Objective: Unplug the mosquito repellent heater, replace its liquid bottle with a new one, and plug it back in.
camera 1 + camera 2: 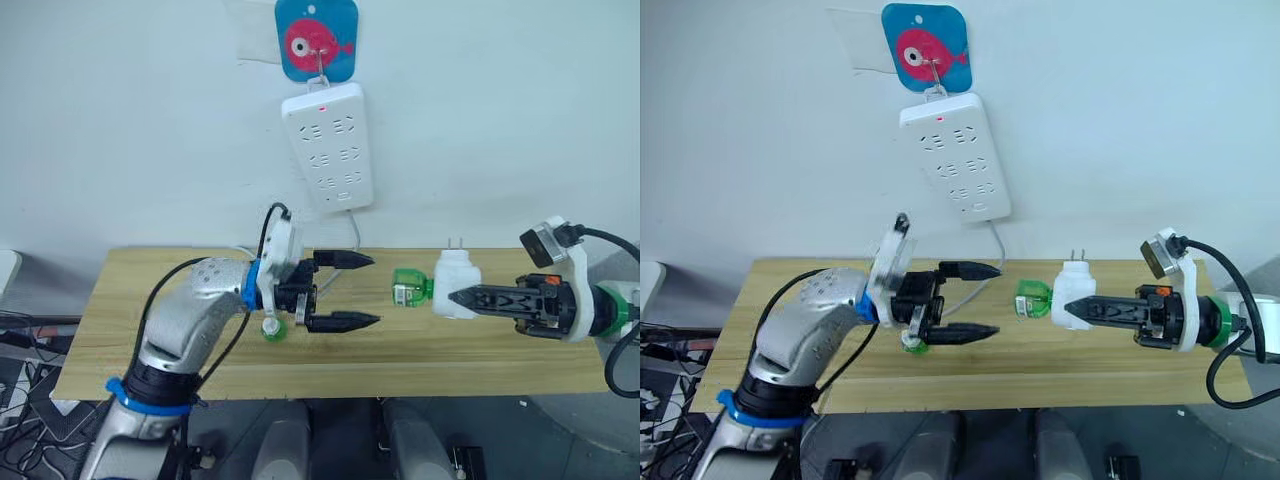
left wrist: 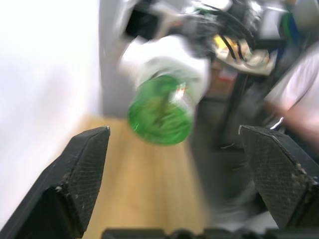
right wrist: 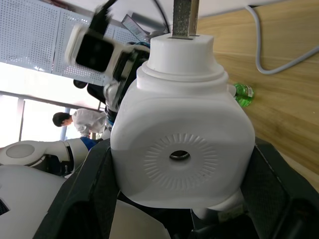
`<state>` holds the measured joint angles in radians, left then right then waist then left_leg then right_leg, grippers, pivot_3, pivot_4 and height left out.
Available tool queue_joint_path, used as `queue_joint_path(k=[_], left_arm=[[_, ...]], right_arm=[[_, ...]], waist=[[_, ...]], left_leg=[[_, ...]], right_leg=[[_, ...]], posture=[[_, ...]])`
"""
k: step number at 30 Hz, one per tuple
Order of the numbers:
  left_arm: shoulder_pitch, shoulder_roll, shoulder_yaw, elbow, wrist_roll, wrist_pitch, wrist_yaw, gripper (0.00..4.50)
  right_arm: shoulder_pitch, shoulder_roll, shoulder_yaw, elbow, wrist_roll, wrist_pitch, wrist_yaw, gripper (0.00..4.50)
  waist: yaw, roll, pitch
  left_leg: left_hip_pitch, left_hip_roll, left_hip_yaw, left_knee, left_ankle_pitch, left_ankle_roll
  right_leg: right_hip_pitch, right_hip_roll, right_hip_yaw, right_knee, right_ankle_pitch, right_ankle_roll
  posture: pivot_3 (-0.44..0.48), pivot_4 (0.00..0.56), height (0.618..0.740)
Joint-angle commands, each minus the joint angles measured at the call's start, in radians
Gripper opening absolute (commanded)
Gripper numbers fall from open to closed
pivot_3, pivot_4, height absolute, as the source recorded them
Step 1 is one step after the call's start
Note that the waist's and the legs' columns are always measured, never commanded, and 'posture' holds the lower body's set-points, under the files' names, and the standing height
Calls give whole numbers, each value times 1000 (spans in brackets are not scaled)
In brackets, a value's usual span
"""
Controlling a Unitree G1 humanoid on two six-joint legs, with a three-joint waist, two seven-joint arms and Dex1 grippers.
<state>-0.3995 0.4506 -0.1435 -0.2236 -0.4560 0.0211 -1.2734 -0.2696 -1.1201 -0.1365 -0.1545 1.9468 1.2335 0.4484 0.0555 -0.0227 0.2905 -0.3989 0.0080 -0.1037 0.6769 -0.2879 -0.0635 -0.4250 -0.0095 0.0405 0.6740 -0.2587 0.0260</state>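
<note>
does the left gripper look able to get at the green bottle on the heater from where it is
Probably yes. The left gripper is open and points at the green bottle, which sticks out of the mosquito repellent heater toward it. The right gripper holds the heater above the table, with nothing between.

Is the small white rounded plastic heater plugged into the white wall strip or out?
Out. The right gripper holds the heater over the table, prongs bare, apart from the strip.

**Blurred, cut off, half hidden**

In the left wrist view the green bottle (image 2: 160,115) and the white heater (image 2: 167,62) behind it are blurred. The right gripper's fingers (image 3: 281,184) run off the frame. The left gripper (image 1: 345,291) partly hides a second bottle (image 1: 271,328).
</note>
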Motion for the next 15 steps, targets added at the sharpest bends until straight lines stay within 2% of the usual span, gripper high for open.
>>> queue_joint_path(k=[1, 7, 15], left_arm=[[-2, -66, -12, 100, 90, -402, -67, 4469], [-124, -181, -33, 347, 196, -692, -3, 4469], [-176, -198, -91, 445, 205, -816, 18, 4469]], right_arm=[[-30, 8, -12, -8, 25, 15, 15, 2971], [-50, 35, 3, -15, 25, 17, 2, 2971], [-68, 57, 12, -18, 25, 17, -13, 2971]], waist=[[8, 0, 0], [31, 0, 0], [22, 0, 0]], left_leg=[[0, 0, 0, 0, -2, 3], [-1, -2, 0, 2, -2, 5], [-1, -9, -1, 2, -3, 7]], right_leg=[[0, 0, 0, 0, 0, 0], [1, 4, 0, 0, 1, 1], [0, 2, 0, 0, 1, 1]], posture=[[168, 279, 740], [161, 280, 740], [158, 279, 740]])
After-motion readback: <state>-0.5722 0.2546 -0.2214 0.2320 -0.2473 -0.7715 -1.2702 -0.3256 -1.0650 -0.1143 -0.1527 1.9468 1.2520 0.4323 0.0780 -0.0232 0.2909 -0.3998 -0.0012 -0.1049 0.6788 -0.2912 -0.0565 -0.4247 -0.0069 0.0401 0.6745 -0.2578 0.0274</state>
